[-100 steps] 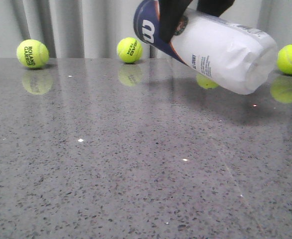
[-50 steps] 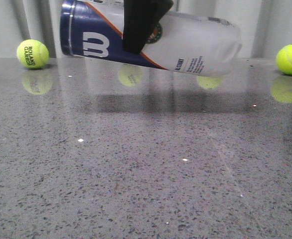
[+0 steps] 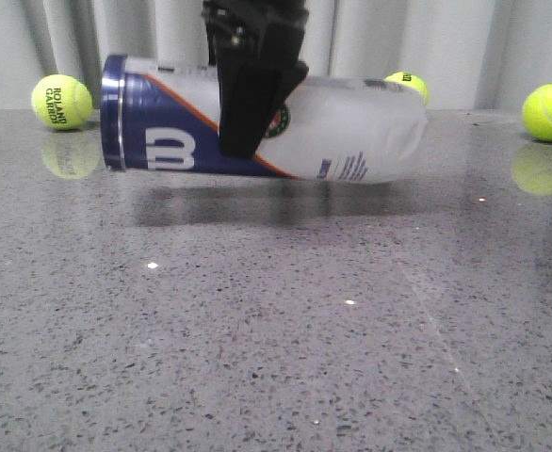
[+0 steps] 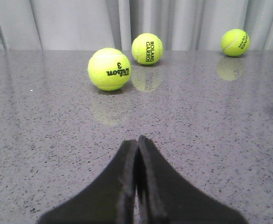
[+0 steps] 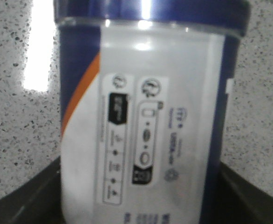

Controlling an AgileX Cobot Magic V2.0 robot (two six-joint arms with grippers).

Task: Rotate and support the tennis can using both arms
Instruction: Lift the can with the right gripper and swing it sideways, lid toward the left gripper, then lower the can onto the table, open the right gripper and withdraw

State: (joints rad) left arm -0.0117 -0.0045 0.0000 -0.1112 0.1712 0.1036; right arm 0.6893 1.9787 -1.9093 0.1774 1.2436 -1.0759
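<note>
The can (image 3: pixel 257 132) lies almost level just above the table (image 3: pixel 276 330), navy end toward the left. The right gripper (image 3: pixel 252 113) pinches it near the middle, likely for balance. The left gripper (image 4: pixel 137 186), jaws pressed together, is low near the balls (image 4: pixel 109 69), not yet supporting.

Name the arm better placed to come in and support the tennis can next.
Left. The left gripper is shut and holds nothing, low over the table, while the right gripper already clamps the tennis can.
</note>
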